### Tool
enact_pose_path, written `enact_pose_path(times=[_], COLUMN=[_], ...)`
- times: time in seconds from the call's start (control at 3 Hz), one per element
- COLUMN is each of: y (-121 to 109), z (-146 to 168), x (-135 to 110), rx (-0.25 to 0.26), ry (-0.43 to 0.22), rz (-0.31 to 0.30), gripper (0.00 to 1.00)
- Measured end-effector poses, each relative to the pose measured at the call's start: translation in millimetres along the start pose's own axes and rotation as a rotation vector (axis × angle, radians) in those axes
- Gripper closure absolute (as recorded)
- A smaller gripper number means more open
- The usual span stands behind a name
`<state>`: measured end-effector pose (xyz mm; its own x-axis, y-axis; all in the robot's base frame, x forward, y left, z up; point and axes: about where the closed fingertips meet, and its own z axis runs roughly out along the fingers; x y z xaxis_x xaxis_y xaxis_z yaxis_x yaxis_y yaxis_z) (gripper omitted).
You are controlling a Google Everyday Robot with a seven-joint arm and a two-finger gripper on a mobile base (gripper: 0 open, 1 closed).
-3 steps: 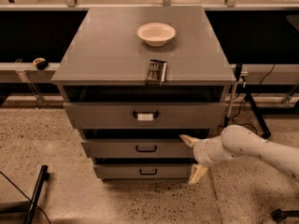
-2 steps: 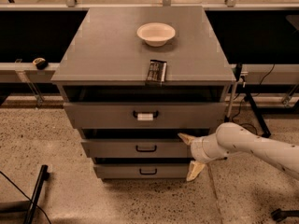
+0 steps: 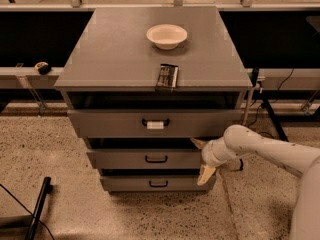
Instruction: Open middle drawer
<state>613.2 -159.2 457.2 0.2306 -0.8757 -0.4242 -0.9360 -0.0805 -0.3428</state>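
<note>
The middle drawer (image 3: 125, 159) is a wide grey front with a small plain black loop handle (image 3: 156, 159), set between the labelled top drawer (image 3: 110, 123) and the lowest drawer (image 3: 130, 183). It sits slightly out from the cabinet. My gripper (image 3: 201, 159) is at the drawer's right end, well to the right of the handle. It is open: one tan finger (image 3: 197, 143) lies above the drawer front and the other below it. It holds nothing.
On the grey cabinet top (image 3: 110, 49) stand a white bowl (image 3: 167, 36) and a dark snack packet (image 3: 167, 77) at the front edge. A black stand (image 3: 39, 209) lies on the floor at lower left. Cables and a tripod leg (image 3: 272, 119) are to the right.
My gripper and arm have moved left, closing in on the right end of the middle drawer. The drawers, bowl and packet have not moved.
</note>
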Motion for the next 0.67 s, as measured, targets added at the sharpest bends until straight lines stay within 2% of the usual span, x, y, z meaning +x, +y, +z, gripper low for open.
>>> enact_pose_path(times=[0.33, 0.67], y=[-5.1, -4.0], z=[11.2, 20.2], x=[13.4, 23.1], rx=[-0.003, -0.016], ry=[0.019, 0.046], rz=[0.036, 0.078], gripper=[0.02, 0.23])
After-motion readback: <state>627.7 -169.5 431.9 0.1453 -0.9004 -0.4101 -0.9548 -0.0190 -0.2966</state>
